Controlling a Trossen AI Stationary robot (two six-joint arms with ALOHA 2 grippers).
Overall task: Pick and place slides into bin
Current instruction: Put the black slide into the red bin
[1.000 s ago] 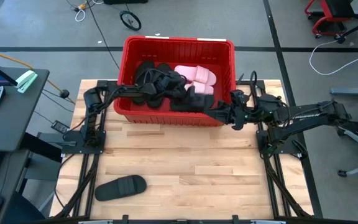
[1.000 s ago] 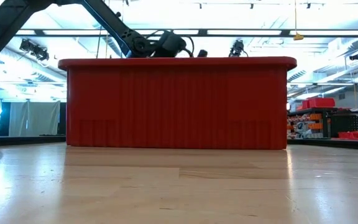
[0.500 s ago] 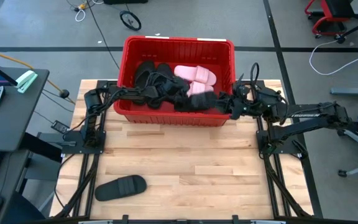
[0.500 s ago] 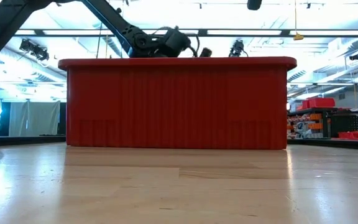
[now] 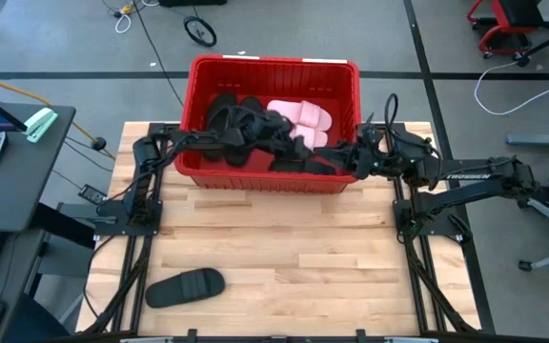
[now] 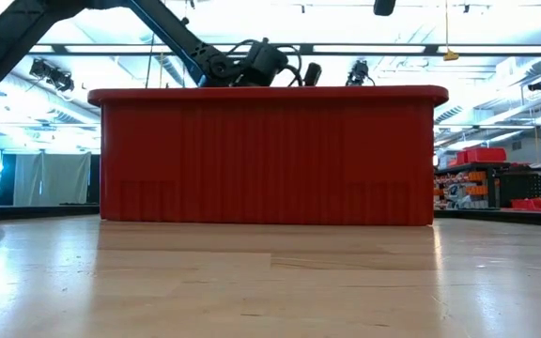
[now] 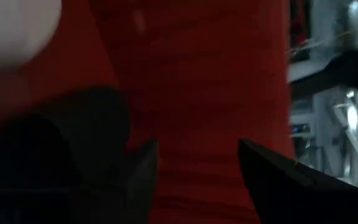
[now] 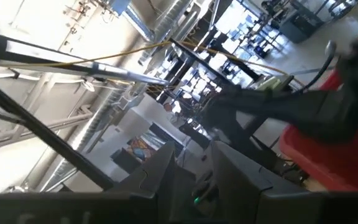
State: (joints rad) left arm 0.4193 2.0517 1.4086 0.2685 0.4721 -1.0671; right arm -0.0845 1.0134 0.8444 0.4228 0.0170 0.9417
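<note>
Slides are piled in the red bin, but one black slide is left on the table. It looks light and bendy, so its wide strap could be gripped. The left gripper is spread open inside the bin; the right gripper is partly open.

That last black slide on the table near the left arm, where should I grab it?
Probably across the wide strap of the black slide, coming straight down from above. It lies flat and alone on the table, long axis roughly left-right, so fingers should close across the narrow width.
</note>
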